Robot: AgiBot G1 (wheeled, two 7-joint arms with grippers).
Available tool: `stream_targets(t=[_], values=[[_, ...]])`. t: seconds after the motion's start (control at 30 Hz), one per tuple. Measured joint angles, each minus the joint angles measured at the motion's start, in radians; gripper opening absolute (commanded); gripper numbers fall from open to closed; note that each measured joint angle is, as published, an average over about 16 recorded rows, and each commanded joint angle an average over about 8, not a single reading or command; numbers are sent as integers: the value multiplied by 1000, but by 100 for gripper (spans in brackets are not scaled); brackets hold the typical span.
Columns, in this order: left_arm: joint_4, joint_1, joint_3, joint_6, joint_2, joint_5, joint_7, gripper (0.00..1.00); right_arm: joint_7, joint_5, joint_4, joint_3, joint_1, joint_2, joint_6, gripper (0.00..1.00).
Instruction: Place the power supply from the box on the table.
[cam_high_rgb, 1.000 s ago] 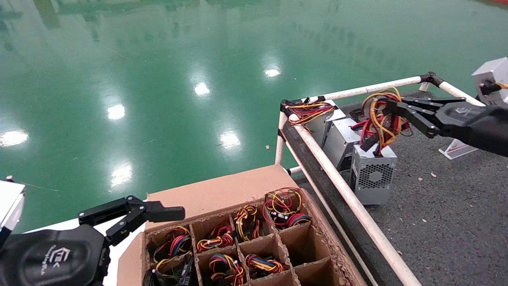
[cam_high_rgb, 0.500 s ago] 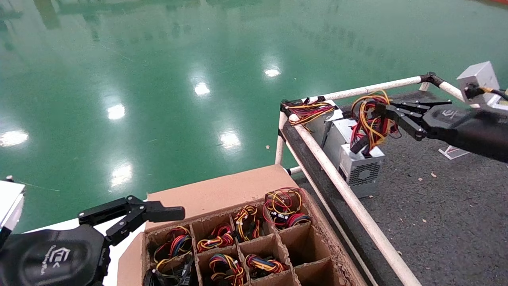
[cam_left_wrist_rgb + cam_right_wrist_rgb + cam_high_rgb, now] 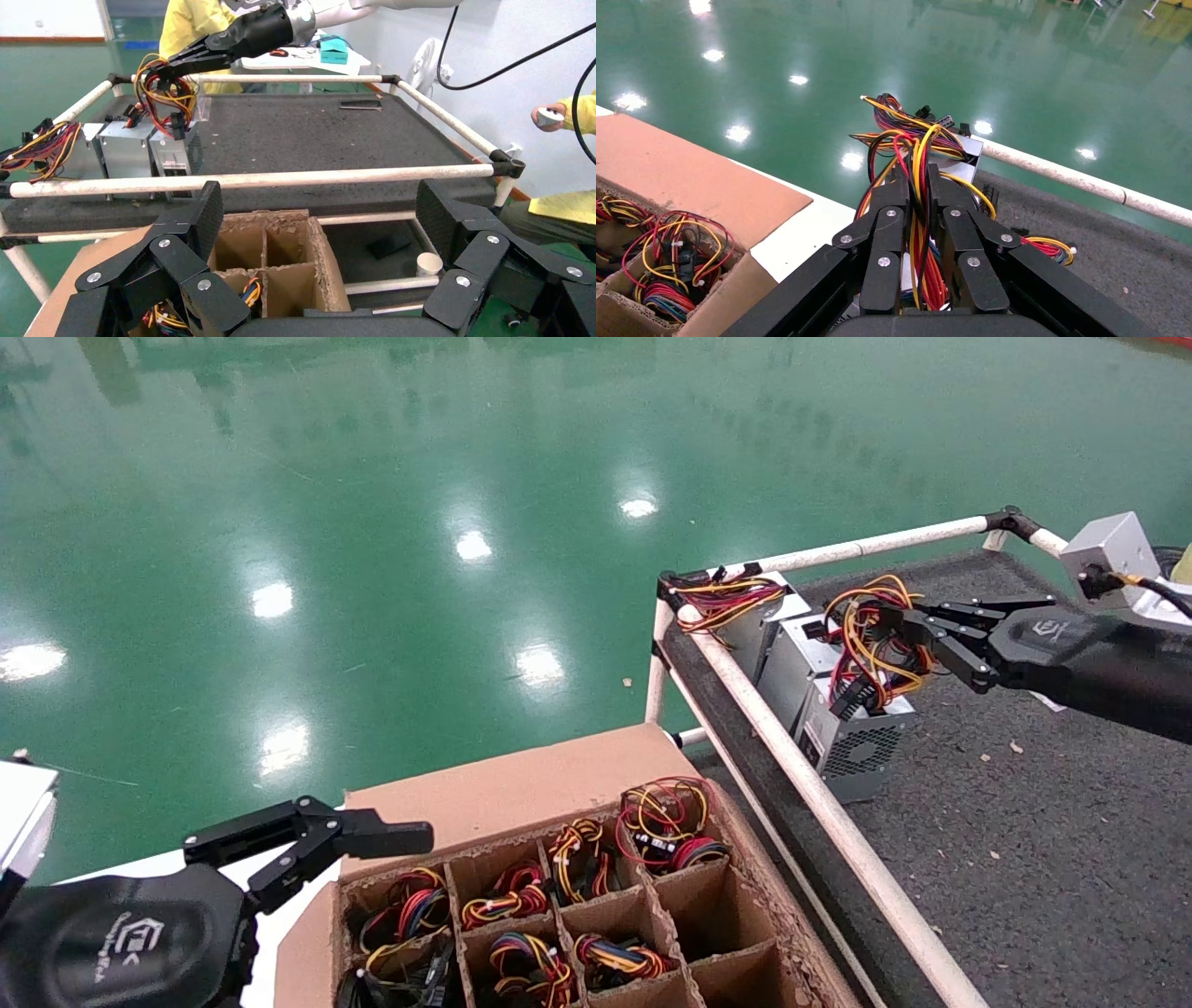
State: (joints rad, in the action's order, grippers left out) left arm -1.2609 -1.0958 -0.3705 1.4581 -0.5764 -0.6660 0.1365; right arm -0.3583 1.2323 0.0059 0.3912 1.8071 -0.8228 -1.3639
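Observation:
The power supply [image 3: 855,750], a silver brick with a fan grille, sits low on the dark table [image 3: 1024,822] just inside the near white rail. My right gripper [image 3: 896,617] is shut on its loose red, yellow and black wires [image 3: 916,151], which run up between the fingers [image 3: 891,210]. From the left wrist, the same right gripper [image 3: 172,67] holds the wires above the power supply [image 3: 174,151]. I cannot tell whether the brick's base touches the table. The left gripper [image 3: 320,210] hangs open and empty over the cardboard box [image 3: 521,784].
Two more silver bricks [image 3: 796,663] with tight wire bundles [image 3: 726,598] stand in a row beyond the held one, along the rail [image 3: 819,803]. Several box cells [image 3: 521,896] hold wired units; the cells nearest the table are empty. A person in yellow [image 3: 190,28] stands behind the table.
The right gripper has carried the power supply lower and toward the rail, closing it up against the second brick. The left arm has not moved.

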Motion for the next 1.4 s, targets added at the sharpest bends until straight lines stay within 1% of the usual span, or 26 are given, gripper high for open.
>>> stream_targets(t=[1.0,1.2,1.4], values=[[0,0,0,0,0,0,0,100,3,-1,4,-1,-3,1,-2,100],[0,0,0,0,0,0,0,100,20,-16,42,-4,-24,7,-6,100],[0,0,0,0,0,0,0,100,56,-50,128,-12,-74,21,-14,100]])
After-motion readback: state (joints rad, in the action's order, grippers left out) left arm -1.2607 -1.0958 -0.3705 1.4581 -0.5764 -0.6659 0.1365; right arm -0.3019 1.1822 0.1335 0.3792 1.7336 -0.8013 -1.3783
